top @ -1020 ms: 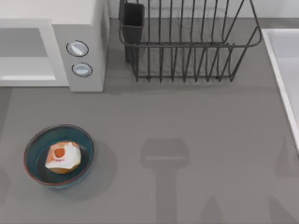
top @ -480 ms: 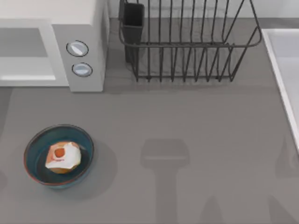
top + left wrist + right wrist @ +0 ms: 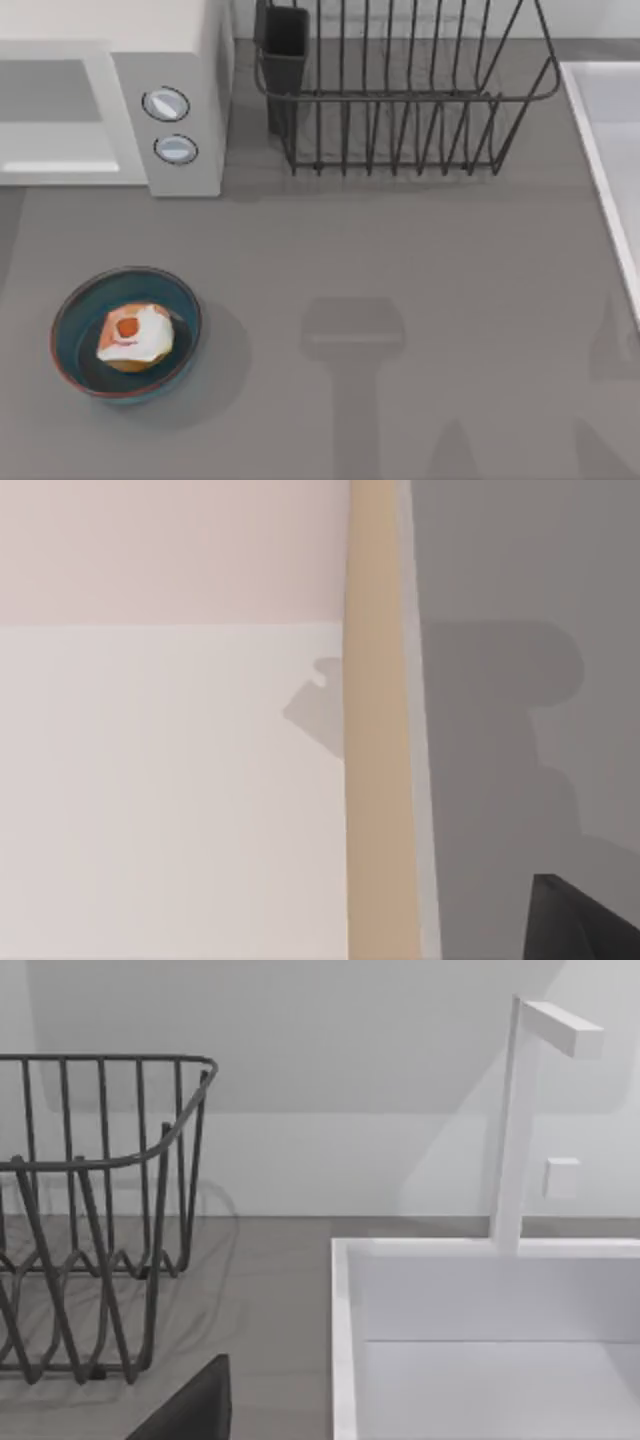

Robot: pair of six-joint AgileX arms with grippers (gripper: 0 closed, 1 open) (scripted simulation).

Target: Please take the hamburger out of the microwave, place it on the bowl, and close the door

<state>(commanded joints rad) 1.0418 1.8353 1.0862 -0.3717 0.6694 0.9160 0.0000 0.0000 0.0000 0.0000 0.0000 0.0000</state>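
Note:
The hamburger (image 3: 134,337), tan-orange with a white patch and an orange-red spot, lies inside the blue bowl (image 3: 70,310) at the table's front left. The white microwave (image 3: 185,60) stands at the back left with two round knobs on its panel. Its door (image 3: 55,165) is open, out of the top view. A dark part of my left gripper (image 3: 585,925) shows at the corner of the left wrist view, beside the table's tan edge. The right wrist view likewise has a dark part of my right gripper (image 3: 190,1410) at its lower border, near the sink.
A dark wire dish rack (image 3: 400,100) with a black cup holder (image 3: 285,40) stands at the back middle. A white sink (image 3: 610,150) with its faucet (image 3: 515,1120) runs along the right edge. Arm shadows fall on the grey tabletop (image 3: 350,350).
A faint shadow at the table's left edge has slid out of the top view. The hamburger, bowl, microwave and door have not moved.

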